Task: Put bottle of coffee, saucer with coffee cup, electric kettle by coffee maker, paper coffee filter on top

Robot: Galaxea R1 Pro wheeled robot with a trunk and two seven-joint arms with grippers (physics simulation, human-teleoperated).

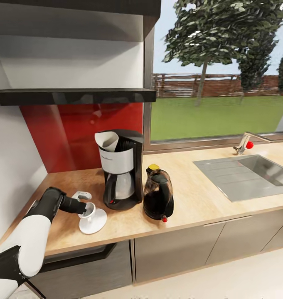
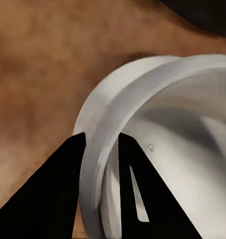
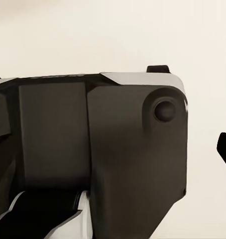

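Note:
The black and silver coffee maker (image 1: 120, 170) stands on the wooden countertop (image 1: 191, 199), with a white paper filter (image 1: 107, 140) on its top. To its right stands the dark electric kettle (image 1: 158, 194). On its left, a white saucer (image 1: 99, 222) lies on the counter and carries the white coffee cup (image 1: 89, 210). My left gripper (image 1: 84, 208) is shut on the cup's rim. In the left wrist view the cup (image 2: 182, 124) has one black finger (image 2: 58, 194) outside its wall and the other inside, with the left gripper (image 2: 102, 142) across the rim. A black fingertip (image 3: 225, 149) shows in the right wrist view.
A small white part of the left gripper shows behind the saucer. A steel sink (image 1: 249, 174) with a faucet (image 1: 243, 145) sits at the right. A dark shelf (image 1: 75, 96) hangs above the red backsplash. The right wrist camera faces the robot's own dark housing (image 3: 93, 149).

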